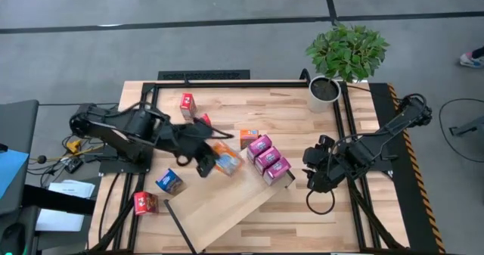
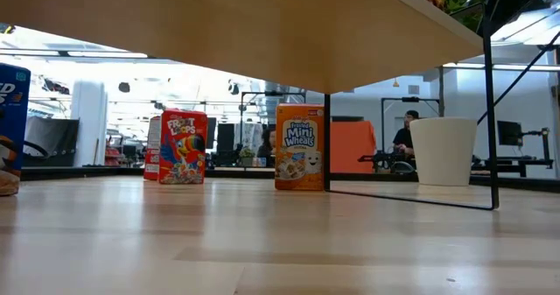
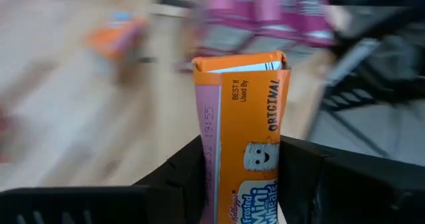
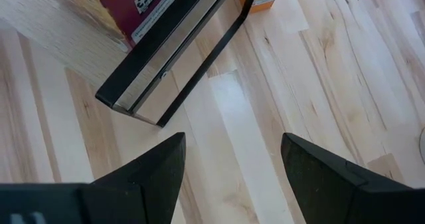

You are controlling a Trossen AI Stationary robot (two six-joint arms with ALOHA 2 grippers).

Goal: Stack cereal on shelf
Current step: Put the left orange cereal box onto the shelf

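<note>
Placement looks under way: the left gripper (image 1: 210, 161), centre of the high view, clamps an orange Frosted Mini-Wheats box (image 3: 247, 141) over the shelf (image 1: 219, 209). Next, probably, lower it beside the three pink boxes (image 1: 267, 159) already standing there. Right gripper (image 1: 314, 173), jaws apart and empty, waits at right.

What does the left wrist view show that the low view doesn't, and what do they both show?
Only the left wrist view shows the left tool shut on an orange Frosted Mini Wheats box, with blurred pink boxes behind it.

Only the low view shows the shelf from underneath, a red Froot Loops box standing on the table, a white pot, and a person seated in the room behind.

Both show the pale wooden table and an orange Mini Wheats box standing on it.
</note>
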